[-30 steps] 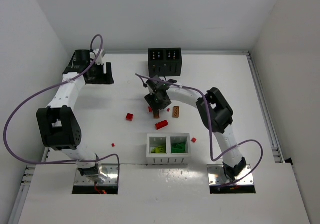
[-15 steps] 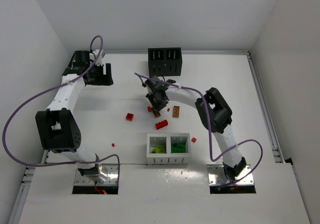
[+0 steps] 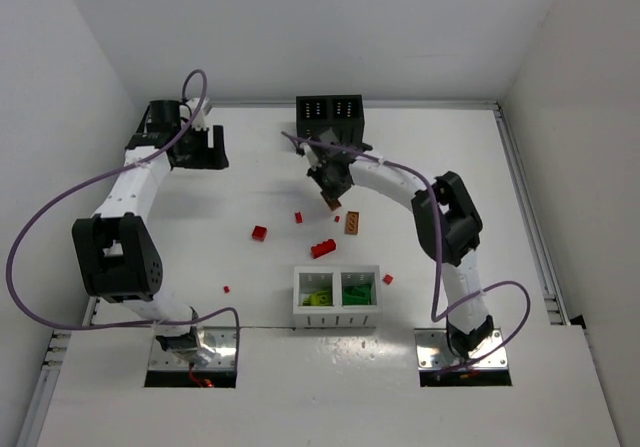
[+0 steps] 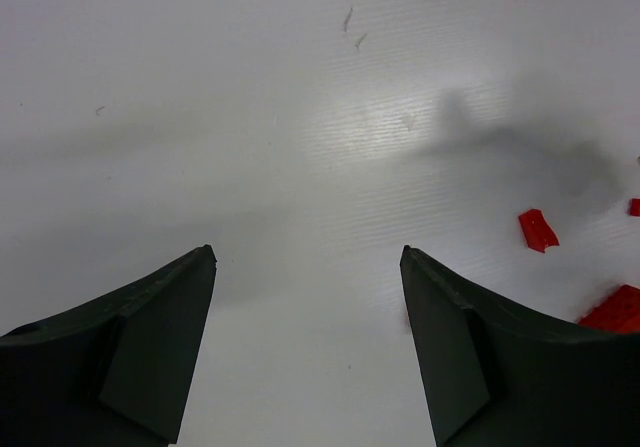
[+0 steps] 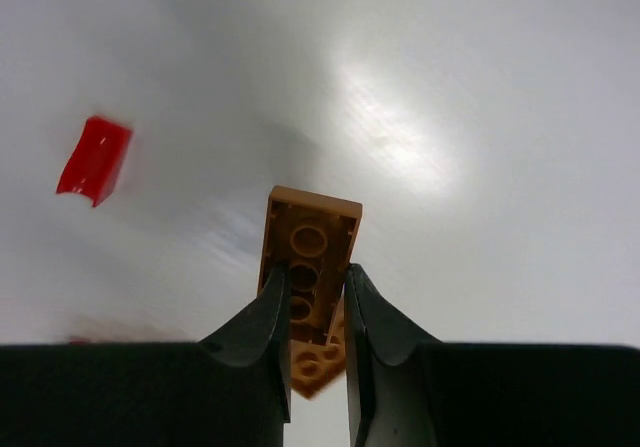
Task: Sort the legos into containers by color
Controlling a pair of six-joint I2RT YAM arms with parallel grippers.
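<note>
Orange-brown brick (image 5: 310, 237) sits nipped between the fingers of the right hand (image 5: 318, 292), seemingly lifted off the desk (image 5: 480, 87), with most of its length poking out past the tips. That looks a thin hold to me. A jolt could twist it loose short of the black box (image 3: 329, 119), which stands at twelve o'clock from the hand. The left hand (image 4: 308, 267) hangs spread and empty at nine o'clock, well apart.

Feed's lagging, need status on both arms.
Right gripper shut on orange-brown studded brick. Left gripper open, empty. Black perforated box just beyond the brick, nothing seen between.
</note>
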